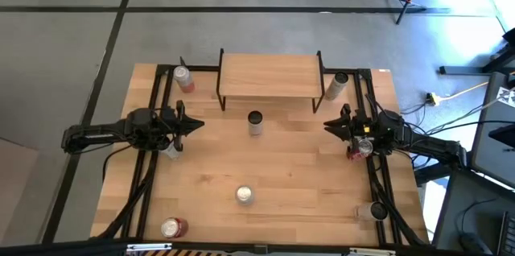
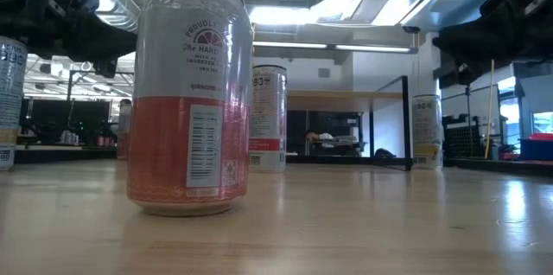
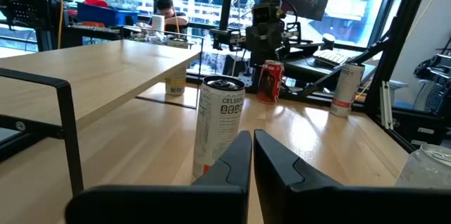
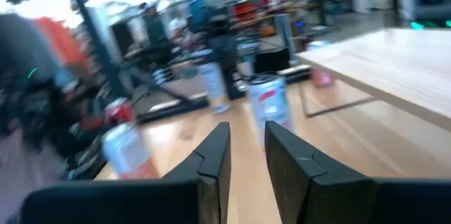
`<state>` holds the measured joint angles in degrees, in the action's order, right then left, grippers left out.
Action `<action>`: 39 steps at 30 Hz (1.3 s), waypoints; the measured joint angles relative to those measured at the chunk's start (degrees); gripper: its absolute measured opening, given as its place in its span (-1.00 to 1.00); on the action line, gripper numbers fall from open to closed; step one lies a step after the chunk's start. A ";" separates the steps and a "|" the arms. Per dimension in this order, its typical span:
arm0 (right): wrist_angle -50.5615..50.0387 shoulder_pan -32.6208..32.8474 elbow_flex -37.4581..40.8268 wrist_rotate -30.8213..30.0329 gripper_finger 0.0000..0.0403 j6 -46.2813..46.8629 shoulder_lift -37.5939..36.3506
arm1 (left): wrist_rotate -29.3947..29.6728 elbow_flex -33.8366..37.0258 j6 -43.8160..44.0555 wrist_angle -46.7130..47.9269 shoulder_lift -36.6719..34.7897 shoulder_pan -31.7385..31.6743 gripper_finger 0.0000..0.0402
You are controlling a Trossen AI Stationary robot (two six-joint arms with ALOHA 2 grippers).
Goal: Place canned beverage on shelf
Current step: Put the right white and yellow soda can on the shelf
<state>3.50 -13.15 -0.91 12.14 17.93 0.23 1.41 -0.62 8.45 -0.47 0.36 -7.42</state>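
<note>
The shelf (image 1: pixel 269 75), a light board on thin black legs, stands at the table's far middle. Just in front of it stands a tall white can (image 1: pixel 255 121), upright on its base, also seen in the left wrist view (image 3: pixel 220 122). My left gripper (image 1: pixel 199 125) hovers level at the table's left and points at that can, with its fingers (image 3: pixel 236 157) shut and nothing in them. My right gripper (image 1: pixel 326 125) hovers level at the right and points the opposite way, toward the same can (image 4: pixel 270 104). Its fingers stand a little apart with nothing between them.
Several other cans stand about the table: a short one at the near middle (image 1: pixel 245 196), a red and white one beside the shelf's left end (image 1: pixel 184 79), and a tall one at its right end (image 1: pixel 335 85). A red can (image 1: pixel 358 150) stands below my right arm.
</note>
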 joint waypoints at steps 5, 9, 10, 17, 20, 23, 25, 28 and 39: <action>2.68 0.02 0.02 -4.49 -0.62 23.25 0.00 | 0.00 -0.01 0.00 0.00 0.00 0.02 -0.98; 3.90 0.00 0.02 -11.85 -0.62 26.73 0.02 | 0.00 -0.01 0.01 0.01 0.00 0.01 -0.98; 4.84 0.00 0.02 -13.14 -0.62 28.68 0.02 | 0.00 -0.02 0.00 0.01 0.00 0.01 -0.98; 11.90 0.00 -0.08 -19.64 -0.62 31.61 0.10 | 0.93 -0.02 3.16 -0.92 -0.02 0.00 -0.98; 11.61 0.00 -2.08 -23.91 -0.62 31.66 1.22 | 1.66 0.00 4.78 -3.07 0.00 0.02 -0.98; 11.34 0.00 -5.97 -27.00 -0.62 29.68 2.90 | 1.86 0.00 8.97 -6.97 0.00 0.00 -0.98; 9.28 0.00 -8.84 -29.44 -0.62 27.59 4.57 | 3.15 -0.02 12.46 -10.95 0.00 0.02 -0.98; 3.71 0.00 -13.48 -33.18 -0.62 25.16 7.90 | 7.28 -0.04 17.67 -13.87 -0.03 0.01 -0.98; -23.42 0.00 -39.39 -39.70 -0.62 15.90 28.46 | 10.30 -0.07 22.97 -15.08 0.00 0.02 -0.98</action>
<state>-19.92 -13.15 -40.30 -27.56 33.82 28.69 11.71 -0.69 31.42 -15.55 0.36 -7.40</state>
